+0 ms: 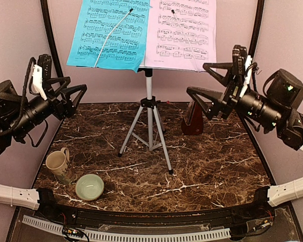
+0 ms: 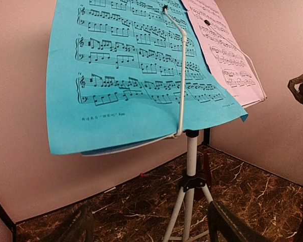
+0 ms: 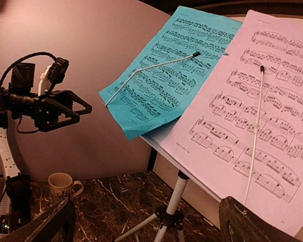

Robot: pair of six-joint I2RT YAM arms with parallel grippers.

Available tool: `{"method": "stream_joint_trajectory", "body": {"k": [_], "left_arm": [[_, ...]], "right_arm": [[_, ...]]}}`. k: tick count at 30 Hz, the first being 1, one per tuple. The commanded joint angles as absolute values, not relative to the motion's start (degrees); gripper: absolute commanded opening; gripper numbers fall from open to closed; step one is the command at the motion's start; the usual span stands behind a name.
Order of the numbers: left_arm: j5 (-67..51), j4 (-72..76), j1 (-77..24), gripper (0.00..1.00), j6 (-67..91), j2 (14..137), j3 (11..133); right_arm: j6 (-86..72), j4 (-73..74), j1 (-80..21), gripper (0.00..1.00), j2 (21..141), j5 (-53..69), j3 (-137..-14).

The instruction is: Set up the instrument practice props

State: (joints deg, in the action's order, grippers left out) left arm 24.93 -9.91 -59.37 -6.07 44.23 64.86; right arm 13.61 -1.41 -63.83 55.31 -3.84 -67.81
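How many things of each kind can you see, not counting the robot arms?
Music stand: 1
Music pages: 2, the blue page and the pink page
Metronome: 1
Mug: 1
Bowl: 1
Total: 6

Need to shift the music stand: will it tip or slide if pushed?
Probably top-heavy: the music stand holds the blue page and pink page atop one thin pole, so a high push may tip it. Pushed low, it likely slides on the smooth table.
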Motion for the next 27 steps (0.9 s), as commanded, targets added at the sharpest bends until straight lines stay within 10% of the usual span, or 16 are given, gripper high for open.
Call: {"method": "stream_joint_trajectory", "body": {"k": [1, 12, 27], "left_arm": [[27.7, -9.0, -59.4, 0.81, 0.0, 42.8, 59.8], [18.7, -11.6, -50.7, 0.86, 9.4, 46.1, 55.4], [2.6, -5.2, -40.4, 0.86, 12.6, 54.1, 52.3]], "right_arm": [[1.8, -4.5, -64.6, 0.99, 49.4, -4.7, -57.3], [-14.6, -7.0, -62.3, 1.00, 48.4, -21.7, -39.6], [-22.8, -3.2, -31.5, 1.00, 69.2, -10.5, -48.8]]}}
